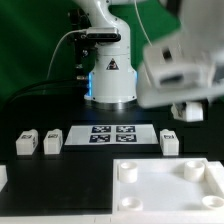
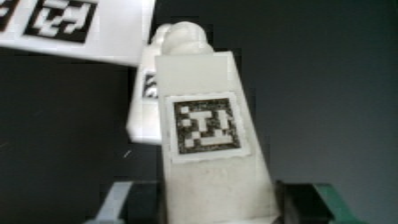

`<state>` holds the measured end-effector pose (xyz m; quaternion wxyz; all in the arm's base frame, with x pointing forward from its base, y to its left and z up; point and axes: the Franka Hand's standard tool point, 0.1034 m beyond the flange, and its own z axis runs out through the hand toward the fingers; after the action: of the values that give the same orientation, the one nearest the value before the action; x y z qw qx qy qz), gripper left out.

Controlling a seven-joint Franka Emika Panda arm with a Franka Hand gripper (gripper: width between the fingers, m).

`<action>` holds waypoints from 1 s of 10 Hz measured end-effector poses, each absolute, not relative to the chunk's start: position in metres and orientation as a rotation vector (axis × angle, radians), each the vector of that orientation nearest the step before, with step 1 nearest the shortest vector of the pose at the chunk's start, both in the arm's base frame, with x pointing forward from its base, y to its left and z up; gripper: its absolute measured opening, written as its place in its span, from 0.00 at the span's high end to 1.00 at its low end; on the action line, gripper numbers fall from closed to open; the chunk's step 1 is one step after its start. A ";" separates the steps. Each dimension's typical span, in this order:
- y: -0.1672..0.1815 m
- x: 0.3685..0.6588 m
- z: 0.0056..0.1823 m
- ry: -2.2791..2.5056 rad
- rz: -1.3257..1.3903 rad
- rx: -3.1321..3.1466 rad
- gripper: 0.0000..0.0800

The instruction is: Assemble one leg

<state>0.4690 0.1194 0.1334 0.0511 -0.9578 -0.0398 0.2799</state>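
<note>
In the wrist view my gripper point(image 2: 210, 206) is shut on a leg point(image 2: 206, 120), a tall white block with a black-and-white tag facing the camera. Its two fingers point(image 2: 132, 200) press the leg's sides. In the exterior view the gripper point(image 1: 188, 110) is blurred and hangs high at the exterior view's right, above the table. The held leg can be made out there. Three more legs lie on the black table: two at the exterior view's left point(image 1: 27, 142) point(image 1: 51, 142) and one at its right point(image 1: 169, 141).
The marker board point(image 1: 108, 134) lies in the middle of the table and shows in the wrist view point(image 2: 54, 25). The large white square piece with round sockets point(image 1: 165, 195) lies at the front right. A white part point(image 1: 2, 178) shows at the left edge. The arm's base point(image 1: 108, 75) stands behind.
</note>
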 end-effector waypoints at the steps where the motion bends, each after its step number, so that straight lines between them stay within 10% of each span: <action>1: 0.115 0.465 0.146 -0.099 0.712 -2.957 0.63; 5: 0.110 0.484 0.144 -0.075 0.041 -3.048 0.63; 10: 0.089 0.564 0.193 -0.017 -0.782 -2.926 0.63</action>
<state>0.5641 0.0889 0.1931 0.0564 -0.9645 -0.0055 -0.2579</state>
